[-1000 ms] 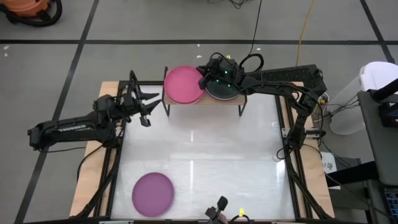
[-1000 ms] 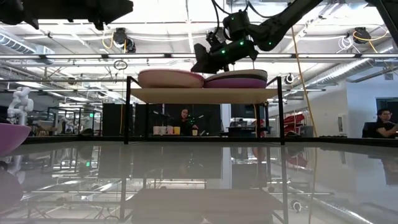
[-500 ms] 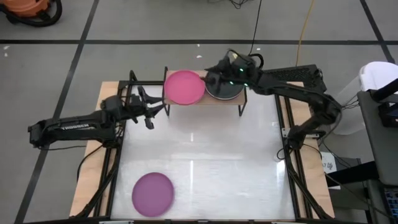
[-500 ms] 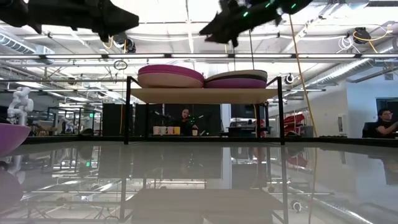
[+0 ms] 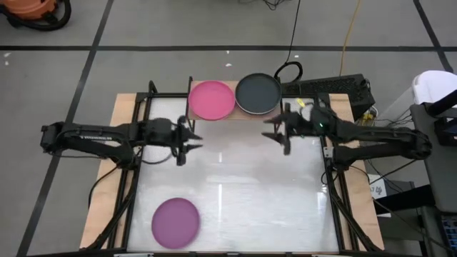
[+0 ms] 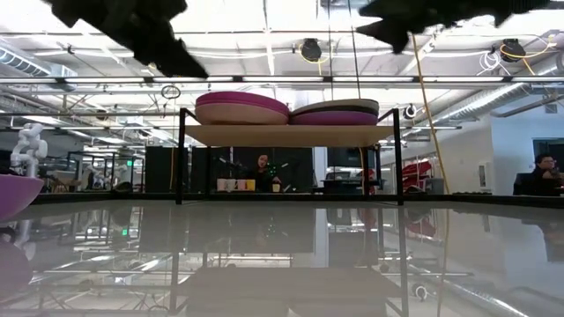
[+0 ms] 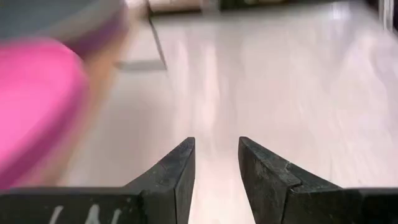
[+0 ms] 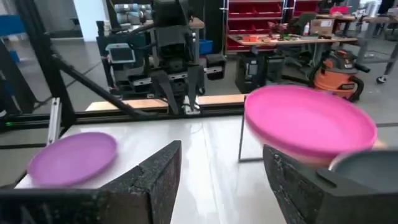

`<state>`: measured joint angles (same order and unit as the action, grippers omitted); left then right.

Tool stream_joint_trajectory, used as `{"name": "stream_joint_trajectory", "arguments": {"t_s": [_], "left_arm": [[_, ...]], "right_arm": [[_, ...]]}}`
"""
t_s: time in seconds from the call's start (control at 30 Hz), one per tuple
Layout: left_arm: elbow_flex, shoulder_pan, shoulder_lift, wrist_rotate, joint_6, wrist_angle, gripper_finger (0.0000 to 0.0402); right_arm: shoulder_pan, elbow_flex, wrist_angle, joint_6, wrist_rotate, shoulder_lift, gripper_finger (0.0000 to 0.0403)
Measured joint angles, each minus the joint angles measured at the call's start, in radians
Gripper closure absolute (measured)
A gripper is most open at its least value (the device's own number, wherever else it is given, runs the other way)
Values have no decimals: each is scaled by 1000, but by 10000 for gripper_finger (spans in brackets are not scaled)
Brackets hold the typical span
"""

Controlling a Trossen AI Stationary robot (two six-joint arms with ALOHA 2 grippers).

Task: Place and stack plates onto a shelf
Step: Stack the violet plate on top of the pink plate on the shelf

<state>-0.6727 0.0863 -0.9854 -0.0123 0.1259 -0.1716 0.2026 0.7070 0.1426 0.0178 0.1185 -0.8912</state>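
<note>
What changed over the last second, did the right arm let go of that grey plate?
No. The right gripper released the pink plate onto the shelf stack and pulled back over the table, open and empty. The left gripper moved in toward the table's middle, empty. The purple plate stayed put.

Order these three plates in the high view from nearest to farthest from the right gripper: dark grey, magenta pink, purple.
From the right gripper:
1. Dark grey plate, right end of the shelf.
2. Magenta pink plate, left end of the shelf.
3. Purple plate, alone on the table, near-left corner.
</note>
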Motion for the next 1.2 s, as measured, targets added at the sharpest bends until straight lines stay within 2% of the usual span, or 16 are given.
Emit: {"name": "stream_joint_trajectory", "arguments": {"t_s": [0.07,0.2,0.33,0.53,0.8,1.2], "left_arm": [[-48,-28,-54,-5,0,-115,273],[-108,-89,-149,-79,7,-317,273],[-118,-155,-216,-141,-4,-396,273],[-118,-277,-314,-217,-52,-405,273],[-118,-443,-430,-217,-76,-399,273],[-118,-499,-504,-186,-137,-339,273]], "right_arm": [[-44,-73,17,12,-41,68,197],[-114,-192,84,30,-40,163,197],[-159,-285,176,53,-40,201,197],[-184,-367,289,54,-46,201,197],[-185,-371,295,75,-48,201,197],[-185,-372,295,124,-47,201,197]]}}
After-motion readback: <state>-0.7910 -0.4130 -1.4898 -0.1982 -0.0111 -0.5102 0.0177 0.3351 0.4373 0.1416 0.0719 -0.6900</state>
